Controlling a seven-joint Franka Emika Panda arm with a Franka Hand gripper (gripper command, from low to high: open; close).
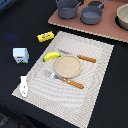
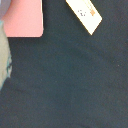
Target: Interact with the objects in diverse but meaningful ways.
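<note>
In the exterior view a yellow packet (image 1: 45, 36) lies on the black cloth beyond the placemat. A pale-blue and white milk carton (image 1: 20, 55) stands at the exterior view's left. A yellow banana (image 1: 51, 56) lies on the mat's edge, and a small white bottle (image 1: 23, 86) lies at the mat's near left corner. Two dark grey handled pots (image 1: 68, 7) (image 1: 92, 13) stand on a pinkish board (image 1: 102, 29) at the back. The wrist view shows black cloth, the yellow packet (image 2: 84, 14) and a corner of the pinkish board (image 2: 22, 20). A gripper finger shows at the wrist view's left edge.
A woven beige placemat (image 1: 95, 80) holds a round wooden plate (image 1: 67, 65), a knife (image 1: 82, 58) and a fork (image 1: 67, 80) with orange handles. A beige bowl (image 1: 123, 17) stands at the back right. A blurred grey-green gripper finger shows at the wrist view's edge.
</note>
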